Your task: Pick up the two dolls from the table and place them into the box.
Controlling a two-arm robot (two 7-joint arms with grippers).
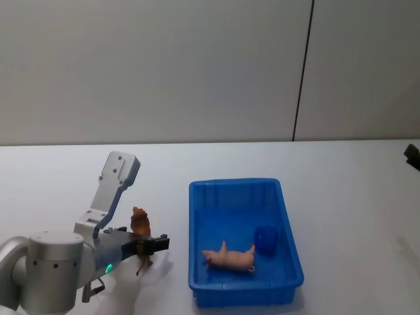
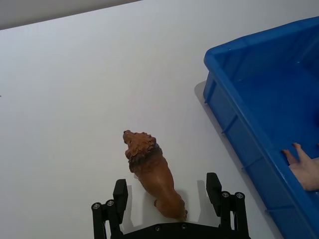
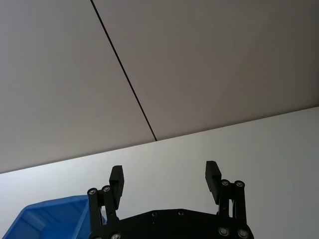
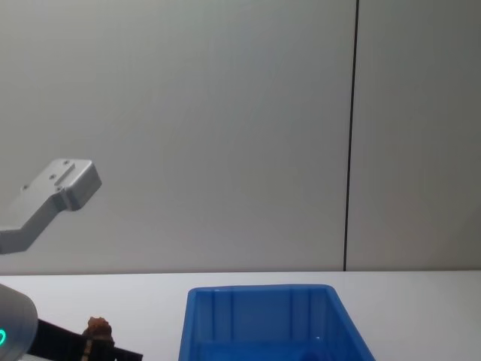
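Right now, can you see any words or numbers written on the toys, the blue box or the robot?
None: no words, numbers or labels show on the lion doll, the pink pig, the round blue doll, the blue box or the table.
The left gripper, open around the lion, is plain black with screws only.
The green light on the left arm is a ring, not a letter.

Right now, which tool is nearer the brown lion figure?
Left. The left tool is open astride the brown lion figure on the table; the right tool is open, aimed at the wall.
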